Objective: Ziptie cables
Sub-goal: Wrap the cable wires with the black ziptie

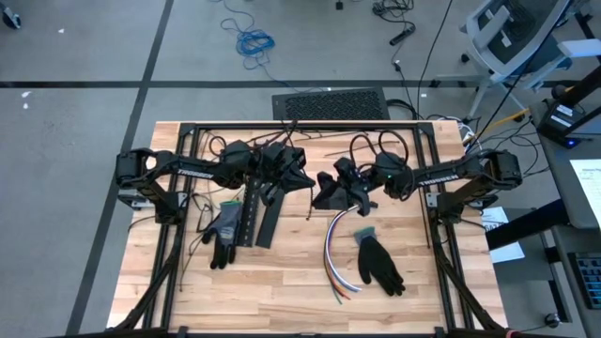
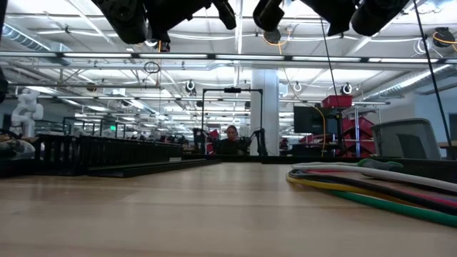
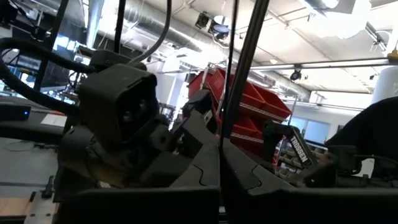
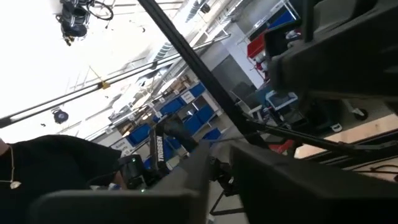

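Observation:
The cables (image 1: 333, 255) lie in a curved bundle on the wooden table right of centre, and show in the low view too (image 2: 371, 182). No gripper touches them. Both arms are raised above the table's middle, with their tips almost meeting. My left gripper (image 1: 307, 181) (image 3: 221, 186) is shut on a thin black zip tie (image 3: 239, 74). My right gripper (image 1: 326, 192) (image 4: 221, 163) faces it, its fingers drawn close together at the same zip tie (image 4: 193, 46). My left gripper pinches the zip tie near its upper end between its two fingers. The tie hangs down from the fingertips, slightly bent and clear of the table. My right gripper has its fingers slightly open near the zip tie, with nothing between their tips (image 4: 239, 118).
Two dark gloves lie on the table, one (image 1: 223, 233) at left and one (image 1: 380, 265) beside the cables. Black slotted strips (image 1: 255, 216) lie under the left arm. A black frame (image 1: 310, 125) edges the table. A person (image 2: 230, 139) sits far behind.

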Motion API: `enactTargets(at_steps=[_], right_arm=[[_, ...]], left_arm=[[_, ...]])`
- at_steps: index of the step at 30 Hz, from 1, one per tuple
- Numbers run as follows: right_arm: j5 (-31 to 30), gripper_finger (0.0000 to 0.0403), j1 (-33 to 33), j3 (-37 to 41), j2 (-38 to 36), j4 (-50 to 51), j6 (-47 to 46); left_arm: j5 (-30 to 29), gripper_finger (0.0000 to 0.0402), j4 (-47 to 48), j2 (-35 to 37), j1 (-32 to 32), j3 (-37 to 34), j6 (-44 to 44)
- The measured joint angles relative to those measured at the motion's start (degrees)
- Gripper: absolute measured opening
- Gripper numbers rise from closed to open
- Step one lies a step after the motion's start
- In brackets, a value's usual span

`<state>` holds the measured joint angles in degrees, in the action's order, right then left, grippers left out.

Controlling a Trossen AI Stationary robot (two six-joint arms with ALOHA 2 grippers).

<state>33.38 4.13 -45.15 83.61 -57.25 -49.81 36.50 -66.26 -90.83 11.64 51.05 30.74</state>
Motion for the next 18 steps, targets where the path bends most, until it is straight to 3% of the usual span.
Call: enactTargets(at_steps=[2,4,11,15,18], right_arm=[[0.03,0.0012,-0.14,0.00,-0.01,-0.02,-0.27],[-0.30,0.0012,-0.14,0.00,0.00,-0.02,-0.01],[-2.15,0.0066,-0.12,0.00,0.00,0.44,-0.91],[-3.80,0.0109,-0.01,0.00,0.01,-0.54,-5.40],[-3.69,0.0140,-0.01,0.02,0.01,-7.84,-5.87]], left_arm=[[0.07,0.0000,0.00,0.00,-0.04,0.00,-0.02],[0.07,0.0000,0.02,0.00,-0.04,0.00,0.00],[0.34,0.0000,-0.16,0.00,-0.04,0.00,0.49],[5.01,0.0000,-0.73,0.37,0.38,0.00,5.12],[8.64,0.0000,-0.78,0.46,0.41,0.00,6.45]])
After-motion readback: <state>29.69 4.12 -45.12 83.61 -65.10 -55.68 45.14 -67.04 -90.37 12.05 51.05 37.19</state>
